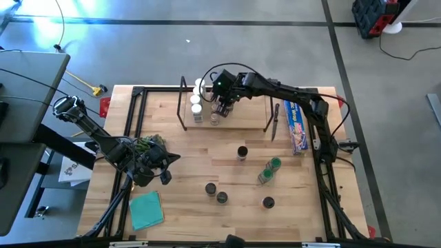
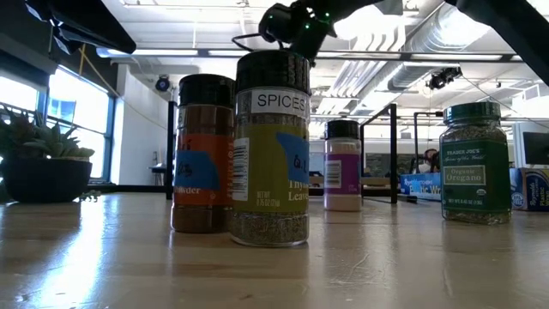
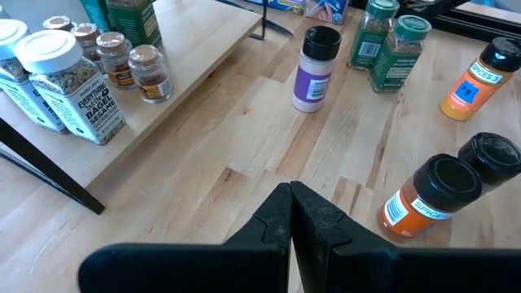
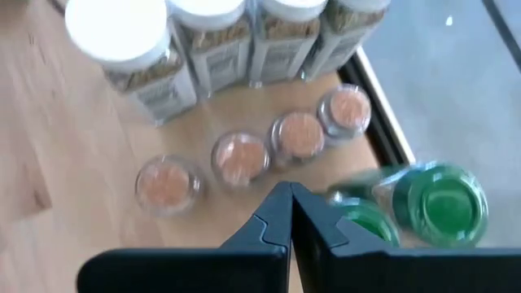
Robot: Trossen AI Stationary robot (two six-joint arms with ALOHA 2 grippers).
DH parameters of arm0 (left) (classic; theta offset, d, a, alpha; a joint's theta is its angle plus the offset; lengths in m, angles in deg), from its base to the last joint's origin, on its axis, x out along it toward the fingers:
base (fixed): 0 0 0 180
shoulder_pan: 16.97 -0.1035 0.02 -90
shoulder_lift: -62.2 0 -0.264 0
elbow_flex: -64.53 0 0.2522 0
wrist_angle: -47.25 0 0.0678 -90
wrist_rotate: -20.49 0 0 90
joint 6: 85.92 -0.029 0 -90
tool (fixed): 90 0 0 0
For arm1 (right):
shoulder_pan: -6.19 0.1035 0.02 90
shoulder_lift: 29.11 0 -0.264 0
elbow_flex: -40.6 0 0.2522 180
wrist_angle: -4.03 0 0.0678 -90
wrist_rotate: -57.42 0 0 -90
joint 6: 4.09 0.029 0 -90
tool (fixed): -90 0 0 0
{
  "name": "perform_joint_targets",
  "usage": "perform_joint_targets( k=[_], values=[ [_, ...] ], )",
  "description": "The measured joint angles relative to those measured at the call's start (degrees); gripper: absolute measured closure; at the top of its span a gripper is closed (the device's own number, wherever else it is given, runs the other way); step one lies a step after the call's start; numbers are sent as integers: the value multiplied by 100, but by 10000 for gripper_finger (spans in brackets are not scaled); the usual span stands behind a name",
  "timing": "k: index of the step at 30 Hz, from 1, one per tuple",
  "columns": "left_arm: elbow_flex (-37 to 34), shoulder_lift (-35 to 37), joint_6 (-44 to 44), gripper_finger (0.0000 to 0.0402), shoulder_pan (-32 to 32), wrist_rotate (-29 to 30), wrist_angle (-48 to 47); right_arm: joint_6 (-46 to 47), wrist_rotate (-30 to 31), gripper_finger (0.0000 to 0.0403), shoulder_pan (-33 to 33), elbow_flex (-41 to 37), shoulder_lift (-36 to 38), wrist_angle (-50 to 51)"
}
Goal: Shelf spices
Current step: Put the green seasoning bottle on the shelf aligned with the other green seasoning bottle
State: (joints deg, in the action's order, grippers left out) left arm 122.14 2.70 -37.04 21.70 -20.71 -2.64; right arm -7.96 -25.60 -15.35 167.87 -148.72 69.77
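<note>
High view: right end effector (image 1: 222, 108) over the shelf (image 1: 227, 103), above the small clear jars (image 1: 197, 103) at the shelf's left end. Left end effector (image 1: 164, 167) near the counter's (image 1: 193, 158) left edge, beside a teal cloth (image 1: 146, 209). Loose jars (image 1: 241, 152) stand mid-counter.

Low view: black-lidded jar labelled SPICES (image 2: 272, 146) in the foreground; green-lidded oregano jar (image 2: 474, 163) to the right.

Left wrist view: fingers (image 3: 313, 228) pressed together, holding nothing.

Right wrist view: fingers (image 4: 313, 228) pressed together, empty, above small clear jars (image 4: 241, 159) on the shelf.
</note>
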Motion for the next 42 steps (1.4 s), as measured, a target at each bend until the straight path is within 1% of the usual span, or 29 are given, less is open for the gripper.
perform_joint_targets(
  k=[3,9,13,19,23,27,31,33,35,42],
  values=[
    [0,0,0,401,0,0,-1,68,11,403,-55,-107,0,-235],
    [0,0,0,401,0,0,-1,195,49,403,-176,-279,0,-261],
    [0,0,0,401,0,-7,-1,218,365,403,-173,-281,0,-286],
    [0,0,0,401,2,-20,-3,-31,389,403,-116,-256,0,-301],
    [0,0,0,401,4,-20,-3,-310,388,403,25,156,-2,135],
    [0,0,0,401,34,-28,-5,-405,318,403,141,646,2,1008],
    [0,0,0,401,158,-28,-5,-412,-239,403,121,757,10,1826],
    [0,0,17,401,242,-26,-5,-382,-300,403,83,656,6,2098],
    [0,0,42,401,306,-18,-2,-276,-262,403,12,439,13,2107],
    [0,0,48,401,385,126,-2,137,260,403,-307,-373,-5,1762]
  ],
)
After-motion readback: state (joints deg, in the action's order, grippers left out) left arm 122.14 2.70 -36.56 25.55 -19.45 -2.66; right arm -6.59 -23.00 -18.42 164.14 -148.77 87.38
